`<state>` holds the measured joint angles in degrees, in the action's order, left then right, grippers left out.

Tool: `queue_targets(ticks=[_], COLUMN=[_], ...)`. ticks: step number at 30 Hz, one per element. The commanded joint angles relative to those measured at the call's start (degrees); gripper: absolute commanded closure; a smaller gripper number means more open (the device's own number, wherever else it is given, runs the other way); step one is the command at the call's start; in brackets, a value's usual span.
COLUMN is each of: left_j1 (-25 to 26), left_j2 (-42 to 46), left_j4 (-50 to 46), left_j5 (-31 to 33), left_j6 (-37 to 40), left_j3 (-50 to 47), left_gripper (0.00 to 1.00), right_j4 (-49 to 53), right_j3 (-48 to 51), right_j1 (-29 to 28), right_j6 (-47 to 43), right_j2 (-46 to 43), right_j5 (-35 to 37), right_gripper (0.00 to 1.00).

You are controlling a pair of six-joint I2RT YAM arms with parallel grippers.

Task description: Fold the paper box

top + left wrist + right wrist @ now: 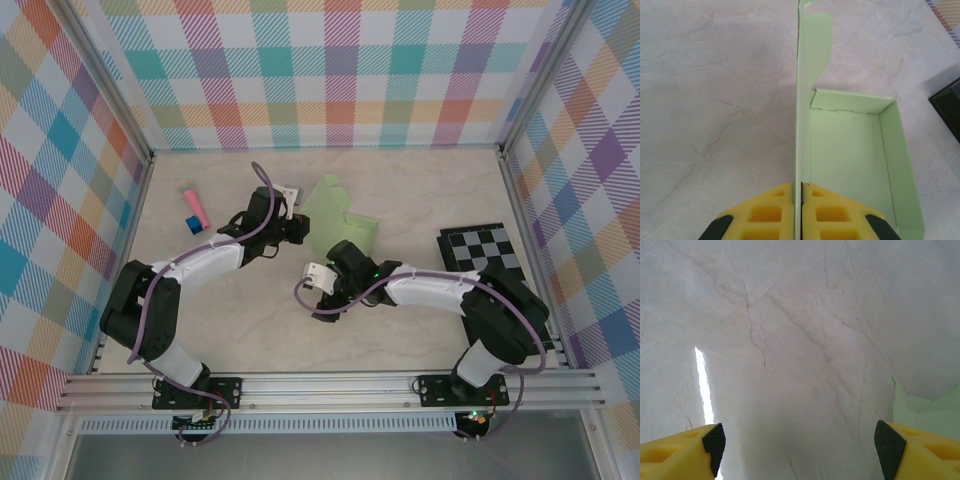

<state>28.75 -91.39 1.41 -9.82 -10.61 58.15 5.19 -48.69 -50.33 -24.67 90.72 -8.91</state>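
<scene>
- While the left gripper (801,187) has its yellow fingers pressed together at the bottom middle of the left wrist view, a thin upright panel of the paper box (850,150) is pinched edge-on between them.
- That panel runs straight up the frame from the fingers to the top edge, with a rounded tab at the upper middle.
- To the right of the panel in the same view, the box's shallow tray lies open side up on the table (715,100), with its far wall and right wall standing.
- In the top external view the paper box (345,215) sits near the centre of the frame, a little above the middle, and the left gripper (303,228) touches its left side.
- The right gripper (325,300) is just below and left of the box in that view, apart from it.
- In the right wrist view the right gripper (800,440) holds nothing. Its black-tipped yellow fingers stand wide apart in the two bottom corners with bare marbled table between them.
- A corner of the paper box (920,410) shows at the lower right edge of that view.
- A black-and-white checkered board (485,255) lies at the right of the top view, and a pink-and-blue stick (193,208) lies left of centre.
</scene>
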Motion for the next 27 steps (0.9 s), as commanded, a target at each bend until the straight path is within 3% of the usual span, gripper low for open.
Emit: queue_targets(ticks=[1, 3, 6, 13, 18, 27], left_j1=[0.34, 0.34, 0.26, 0.32, 0.34, 0.34], left_j2=[2.00, 2.19, 2.19, 1.92, 1.87, 2.19], left_j4=[-5.97, -8.42, -10.34, -10.37, -10.64, -10.20], left_j5=[2.29, 3.12, 3.12, 3.81, 3.67, 3.54], left_j6=[3.12, 4.44, 4.33, 0.68, -0.50, -2.74], left_j3=[3.01, 4.56, 6.13, 6.19, 6.27, 4.87], left_gripper=[0.93, 0.93, 0.93, 0.95, 0.96, 0.97], right_j4=[3.69, 8.44, 11.15, 5.52, -0.61, -2.67], right_j3=[-0.54, -1.85, -3.18, -2.97, -1.01, -1.28], right_j1=[4.15, 5.77, 5.85, 5.85, 5.75, 5.76], right_j6=[-5.78, -9.61, -13.12, -12.19, -11.13, -9.85], right_j2=[-6.62, -7.60, -5.40, -1.77, 0.57, 2.67], right_j5=[-6.76, -9.05, -7.05, -8.72, -3.49, -2.86], right_gripper=[0.19, 0.18, 0.18, 0.22, 0.34, 0.77])
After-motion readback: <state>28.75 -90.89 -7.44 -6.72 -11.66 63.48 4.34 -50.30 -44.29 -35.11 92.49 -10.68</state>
